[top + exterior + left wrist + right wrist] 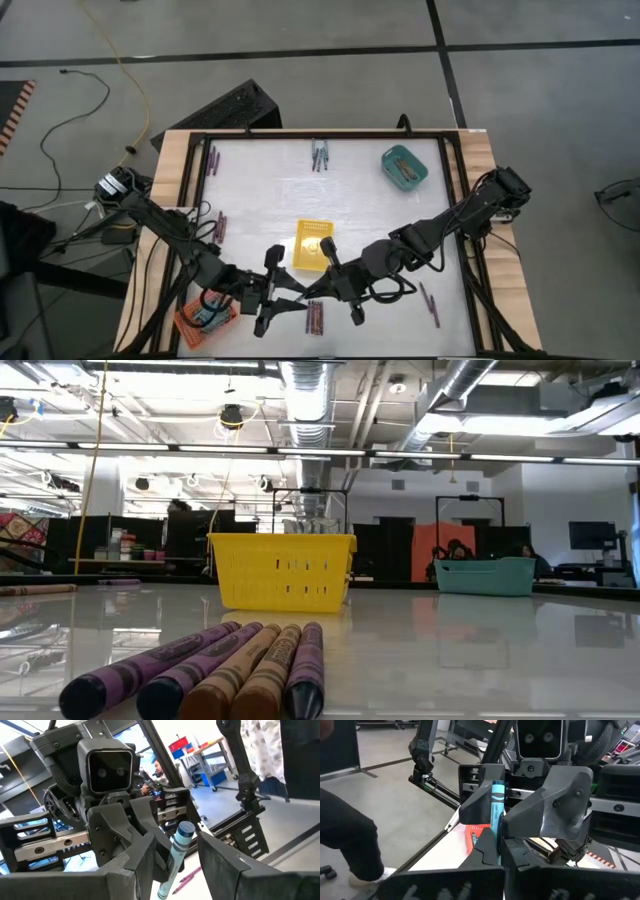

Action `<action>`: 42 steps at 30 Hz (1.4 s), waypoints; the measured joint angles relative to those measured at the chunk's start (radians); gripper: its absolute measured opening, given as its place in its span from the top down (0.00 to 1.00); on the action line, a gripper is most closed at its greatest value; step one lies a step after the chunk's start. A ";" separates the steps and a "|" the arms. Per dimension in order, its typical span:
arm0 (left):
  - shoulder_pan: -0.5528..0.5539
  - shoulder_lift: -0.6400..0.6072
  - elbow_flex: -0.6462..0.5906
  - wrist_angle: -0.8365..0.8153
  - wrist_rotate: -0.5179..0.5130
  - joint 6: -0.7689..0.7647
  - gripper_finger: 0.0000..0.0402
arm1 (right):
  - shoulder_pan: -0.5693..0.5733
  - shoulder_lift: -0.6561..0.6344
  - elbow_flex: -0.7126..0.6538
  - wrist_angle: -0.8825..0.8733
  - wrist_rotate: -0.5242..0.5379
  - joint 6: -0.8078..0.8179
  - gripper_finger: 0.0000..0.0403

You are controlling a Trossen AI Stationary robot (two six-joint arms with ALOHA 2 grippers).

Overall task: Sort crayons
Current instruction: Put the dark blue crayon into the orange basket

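Both pincers meet at the front of the worktop [400, 230], in front of the yellow tray [312, 246]. The right pincer [496, 827] is clamped on a teal crayon [496, 807] held upright; the left pincer [172, 852] brackets the same crayon, fingers not fully closed. Other crayons [215, 670] lie in a row just beside them

White table [380, 215]: crayons [316, 318], 3 trays [312, 246]
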 joint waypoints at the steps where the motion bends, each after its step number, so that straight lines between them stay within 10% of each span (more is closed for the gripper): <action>1: 0.001 0.000 0.000 0.001 0.001 -0.002 0.67 | 0.000 0.000 0.000 0.000 0.000 -0.001 1.00; 16: -0.017 -0.001 0.001 -0.013 -0.021 0.051 0.97 | -0.006 0.001 0.000 -0.016 0.005 0.007 0.99; 23: -0.070 -0.002 0.015 -0.180 -0.157 -0.068 0.98 | -0.004 0.000 0.001 -0.130 0.141 0.054 0.76; 31: -0.168 -0.002 0.135 -0.876 -0.277 -0.796 0.98 | -0.015 0.000 0.001 -0.356 0.218 0.179 0.51; 42: -0.381 0.000 0.146 -1.381 -0.114 -1.846 0.98 | -0.034 0.000 0.001 -0.497 0.219 0.221 0.52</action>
